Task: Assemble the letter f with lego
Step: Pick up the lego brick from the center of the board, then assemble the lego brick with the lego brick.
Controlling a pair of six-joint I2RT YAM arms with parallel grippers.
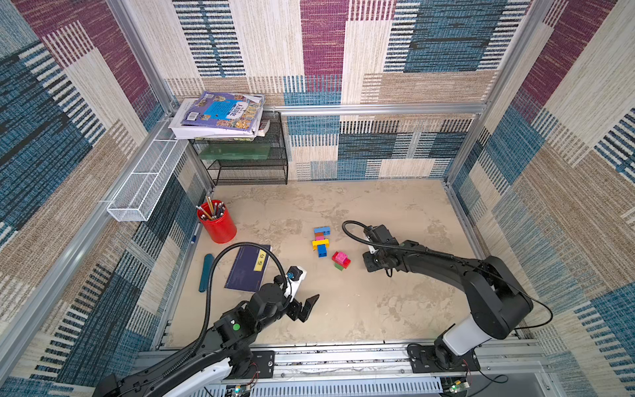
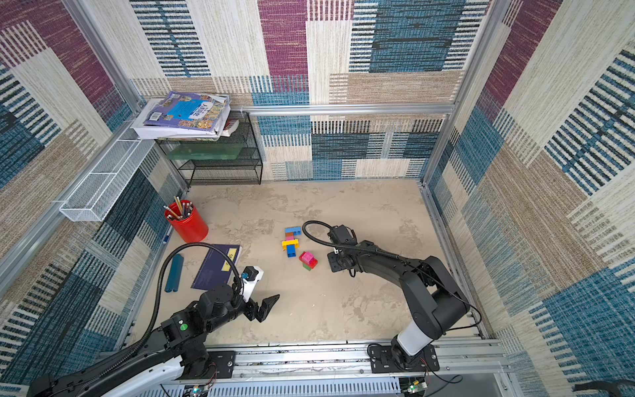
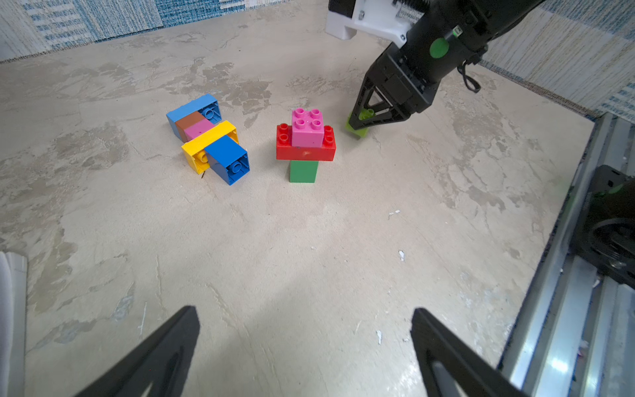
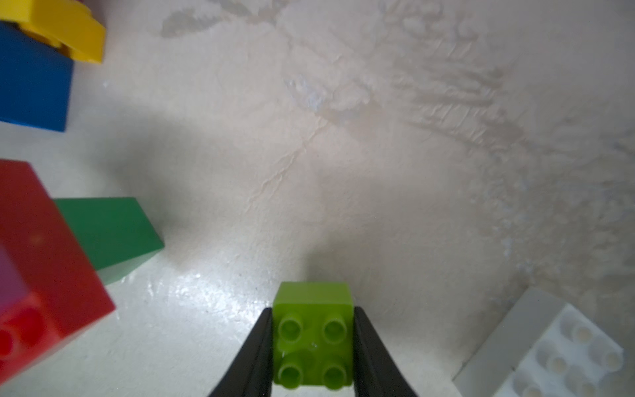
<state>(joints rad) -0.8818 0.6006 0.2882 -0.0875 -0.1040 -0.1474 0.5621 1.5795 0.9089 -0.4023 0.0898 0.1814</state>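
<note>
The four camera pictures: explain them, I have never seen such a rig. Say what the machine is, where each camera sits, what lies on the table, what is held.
It is a robot with two arms, each ending in a two-fingered gripper. Both top views look down on the whole table. Each wrist view comes from a camera on one arm. On the table are a flat brick assembly in blue, brown, pink and yellow, an upright stack of pink on red on green, and a white brick. The right gripper pinches a light green brick by its sides. The left gripper is open and empty.
</note>
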